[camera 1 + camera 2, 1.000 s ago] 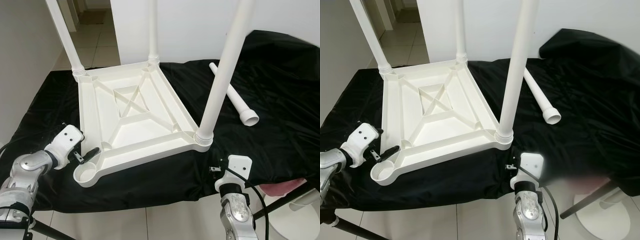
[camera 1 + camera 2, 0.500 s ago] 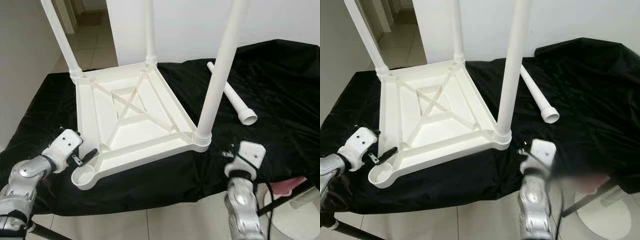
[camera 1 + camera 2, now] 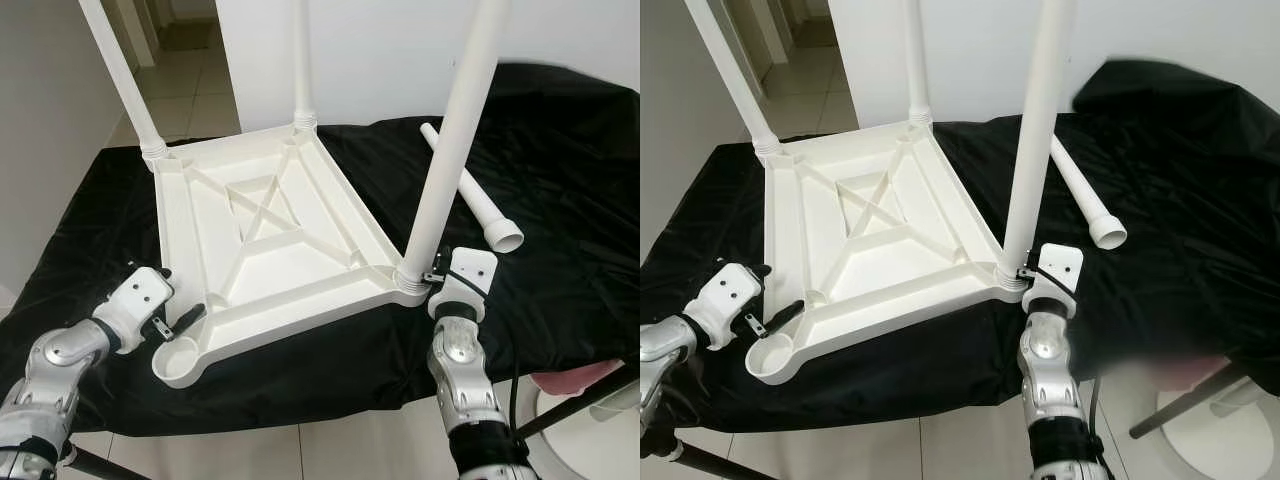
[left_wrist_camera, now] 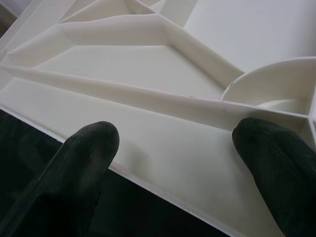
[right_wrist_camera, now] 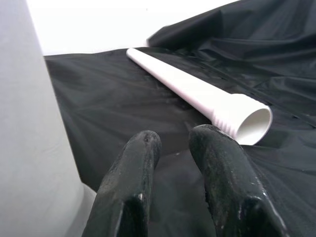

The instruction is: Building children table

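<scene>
At the front-left corner of the upturned white children's table (image 3: 270, 240), the left pincer (image 3: 185, 318) has its fingers spread apart, astride the rim beside the empty leg socket (image 3: 175, 355). Across at the front-right corner, the right pincer (image 5: 173, 148) sits fingers nearly together, gripping nothing, just beside a fitted leg (image 3: 450, 140). Beyond it, the loose leg (image 3: 470, 190) lies on the black-draped tabletop (image 3: 560, 150).

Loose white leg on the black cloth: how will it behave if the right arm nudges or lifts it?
The loose leg is a smooth round tube lying flat, so it will probably roll when nudged. It looks hollow at its open end, so likely light and stiff. The right end effector has its fingers nearly together; the smooth plastic may slip.
</scene>
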### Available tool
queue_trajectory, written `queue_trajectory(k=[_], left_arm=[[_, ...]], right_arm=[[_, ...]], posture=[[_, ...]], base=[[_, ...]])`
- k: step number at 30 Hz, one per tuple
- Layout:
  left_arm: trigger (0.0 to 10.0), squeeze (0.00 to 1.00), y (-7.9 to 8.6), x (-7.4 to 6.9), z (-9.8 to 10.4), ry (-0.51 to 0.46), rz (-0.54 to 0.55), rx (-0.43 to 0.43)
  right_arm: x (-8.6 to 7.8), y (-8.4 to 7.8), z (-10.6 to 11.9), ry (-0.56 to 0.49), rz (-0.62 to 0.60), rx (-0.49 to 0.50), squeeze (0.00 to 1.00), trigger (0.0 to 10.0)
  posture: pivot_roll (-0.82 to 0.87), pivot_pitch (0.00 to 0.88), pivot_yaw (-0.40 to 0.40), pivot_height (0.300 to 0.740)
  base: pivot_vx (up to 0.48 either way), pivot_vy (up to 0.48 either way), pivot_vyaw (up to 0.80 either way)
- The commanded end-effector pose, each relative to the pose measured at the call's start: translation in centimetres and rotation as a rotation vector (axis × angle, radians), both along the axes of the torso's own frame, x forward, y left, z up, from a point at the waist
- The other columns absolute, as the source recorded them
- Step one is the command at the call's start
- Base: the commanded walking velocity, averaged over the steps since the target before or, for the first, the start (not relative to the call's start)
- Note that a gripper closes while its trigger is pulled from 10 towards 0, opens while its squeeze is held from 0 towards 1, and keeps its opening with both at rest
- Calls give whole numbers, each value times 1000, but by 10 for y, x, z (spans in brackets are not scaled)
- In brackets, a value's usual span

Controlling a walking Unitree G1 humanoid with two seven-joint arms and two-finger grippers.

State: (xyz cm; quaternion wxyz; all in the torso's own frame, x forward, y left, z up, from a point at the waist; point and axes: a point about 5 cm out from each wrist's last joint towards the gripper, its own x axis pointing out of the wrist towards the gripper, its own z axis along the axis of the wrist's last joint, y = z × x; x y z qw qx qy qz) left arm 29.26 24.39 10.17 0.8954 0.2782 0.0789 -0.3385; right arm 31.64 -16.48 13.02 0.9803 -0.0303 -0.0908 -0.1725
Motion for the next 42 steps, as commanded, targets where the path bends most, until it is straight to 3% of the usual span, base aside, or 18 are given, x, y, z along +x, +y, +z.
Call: queue_trajectory(k=[1,9,16,22,31,34,39,42], left_arm=[[10000,0,-17,-25,-37,236,-150,17],[10000,0,-35,-42,-39,289,-240,-24],[10000,0,-62,-57,-36,327,-313,-103],[10000,0,-75,-59,-34,337,-318,-147],[10000,0,-107,-61,-9,313,-357,-267],[10000,0,-110,-62,-7,309,-362,-266],[10000,0,-108,-51,-2,246,-280,-276],[10000,0,-92,-36,10,138,-177,-250]], right_arm=[[7,8,-2,22,17,20,0,10000],[22,14,-2,40,25,52,0,10000],[43,23,5,52,103,74,0,10000],[52,32,8,65,172,107,0,10000],[63,44,11,102,229,94,0,10000],[64,44,11,101,227,86,0,10000],[61,37,11,50,205,102,0,10000],[51,21,4,7,184,89,0,10000]], posture=[[16,54,71,740],[28,54,72,740],[19,61,88,740],[17,63,90,740],[9,68,93,740],[9,68,93,740],[9,75,91,740],[14,74,87,740]], base=[[0,0,0],[0,0,0],[0,0,0],[0,0,0],[0,0,0],[0,0,0],[0,0,0],[0,0,0]])
